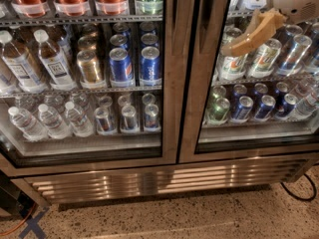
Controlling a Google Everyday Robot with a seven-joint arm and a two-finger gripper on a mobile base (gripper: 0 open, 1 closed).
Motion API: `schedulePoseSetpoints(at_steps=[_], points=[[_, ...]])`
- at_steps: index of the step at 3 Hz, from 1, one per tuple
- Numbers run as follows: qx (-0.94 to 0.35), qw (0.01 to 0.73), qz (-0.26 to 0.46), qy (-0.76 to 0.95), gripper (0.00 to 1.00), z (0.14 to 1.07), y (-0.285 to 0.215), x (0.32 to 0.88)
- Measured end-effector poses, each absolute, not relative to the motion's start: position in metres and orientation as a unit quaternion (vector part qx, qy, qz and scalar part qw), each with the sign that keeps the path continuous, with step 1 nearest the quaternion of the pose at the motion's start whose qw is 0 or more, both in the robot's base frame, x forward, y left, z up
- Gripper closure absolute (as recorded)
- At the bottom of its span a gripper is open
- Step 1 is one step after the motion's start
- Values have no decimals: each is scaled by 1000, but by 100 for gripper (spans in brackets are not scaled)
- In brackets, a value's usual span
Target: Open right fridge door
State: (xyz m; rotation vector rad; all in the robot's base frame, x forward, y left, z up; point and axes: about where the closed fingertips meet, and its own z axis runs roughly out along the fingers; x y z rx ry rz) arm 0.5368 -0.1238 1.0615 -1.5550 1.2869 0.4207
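Observation:
The right fridge door (192, 98) is a glass pane in a brushed steel frame and lies flush with the fridge front. Through its glass (259, 128) I see cans on two shelves. My gripper (233, 48), tan under a white arm housing, reaches in from the upper right. It points down and left in front of the door's glass, its tip close to the door's left frame edge. Whether it touches the door I cannot tell.
The left fridge door (169, 73) shows water bottles, gold and blue cans. A steel vent grille (149, 180) runs along the bottom. Speckled floor lies below, with a black cable (299, 195) at the right and an orange cable (20, 223) at the left.

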Motion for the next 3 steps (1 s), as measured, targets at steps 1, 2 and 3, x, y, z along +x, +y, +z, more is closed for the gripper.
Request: schedulePoseSetpoints(at_steps=[1,2,3], points=[[-648,516,179,531,14,1062,-119,538],[-643,517,186,534,14,1060,-118,539],[-643,517,186,534,0,1060,-118,539]])
